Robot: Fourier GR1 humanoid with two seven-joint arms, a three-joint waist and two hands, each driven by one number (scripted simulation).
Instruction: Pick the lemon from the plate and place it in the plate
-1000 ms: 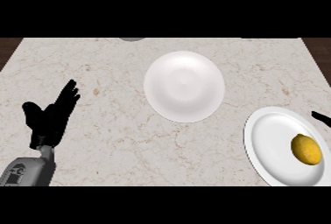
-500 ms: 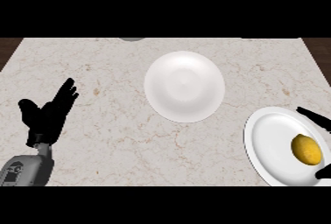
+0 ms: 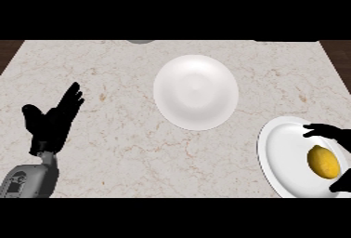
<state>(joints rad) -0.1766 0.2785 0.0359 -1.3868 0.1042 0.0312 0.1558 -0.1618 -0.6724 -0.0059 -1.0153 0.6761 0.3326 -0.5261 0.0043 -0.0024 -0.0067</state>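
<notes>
A yellow lemon (image 3: 323, 161) lies on a white plate (image 3: 281, 158) at the right edge of the counter. My right hand (image 3: 329, 132) comes in from the right edge, open, its fingers arched over the lemon's far side and its thumb showing below it near the plate's front; I see no contact with the lemon. A second white plate (image 3: 196, 91) stands bare in the middle of the counter. My left hand (image 3: 53, 122) rests open at the left, fingers up.
The marble counter (image 3: 123, 148) spreads between the plates and the left hand. A small grey object (image 3: 141, 42) shows at the counter's far edge, cut off by the view.
My right hand has moved in from the right edge over the lemon's plate, its fingers now spanning the lemon. The left hand has barely moved.
</notes>
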